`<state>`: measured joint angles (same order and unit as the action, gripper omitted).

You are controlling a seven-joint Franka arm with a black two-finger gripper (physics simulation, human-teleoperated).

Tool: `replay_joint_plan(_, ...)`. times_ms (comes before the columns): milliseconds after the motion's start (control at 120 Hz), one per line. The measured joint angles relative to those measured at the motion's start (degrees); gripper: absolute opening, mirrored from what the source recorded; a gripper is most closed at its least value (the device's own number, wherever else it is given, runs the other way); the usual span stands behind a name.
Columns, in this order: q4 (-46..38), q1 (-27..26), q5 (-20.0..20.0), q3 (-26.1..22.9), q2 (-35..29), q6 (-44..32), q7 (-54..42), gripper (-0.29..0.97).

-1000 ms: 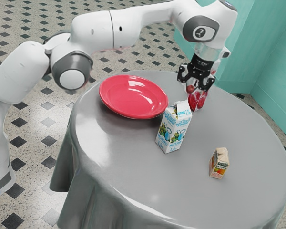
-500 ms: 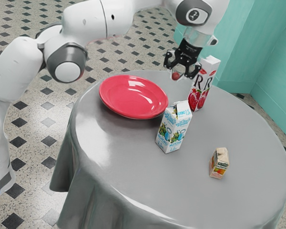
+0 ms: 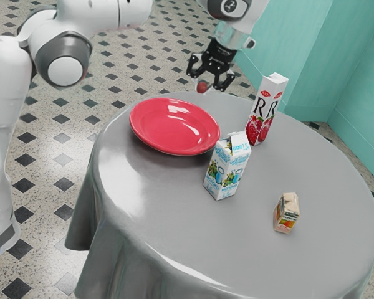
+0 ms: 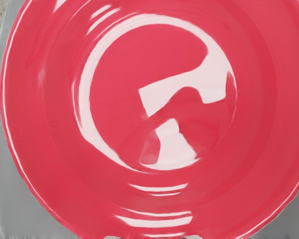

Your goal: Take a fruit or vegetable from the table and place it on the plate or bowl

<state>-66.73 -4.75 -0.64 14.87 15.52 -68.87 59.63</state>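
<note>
A small red fruit (image 3: 202, 86) hangs in the air, and my black gripper (image 3: 203, 85) is shut on it. It hovers above the far edge of the red plate (image 3: 174, 126), which lies on the grey round table (image 3: 174, 205) toward the exterior view's left. In the wrist view the glossy red plate (image 4: 50, 149) lies directly below my hand, with bright reflections on its surface.
A tall strawberry juice carton (image 3: 265, 109) stands to the right of the plate. A blue-and-white milk carton (image 3: 227, 165) stands near the plate's right rim. A small orange carton (image 3: 286, 213) sits nearer the table's front right. Teal walls rise at the right.
My gripper has lifted the red fruit from beside the strawberry carton and carried it up and toward the exterior view's left, over the plate's far edge.
</note>
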Motion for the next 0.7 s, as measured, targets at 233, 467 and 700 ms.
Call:
replay_joint_plan(233,-8.75,0.0,0.79,-0.01,-5.7,-4.19,0.43,0.11)
replay_joint_plan(467,-18.36,0.08,1.28,-0.17,-12.76,-10.93,1.32,0.11)
replay_joint_plan(700,-22.29,0.57,2.62,-0.23,-16.32,-18.21,2.26,0.11)
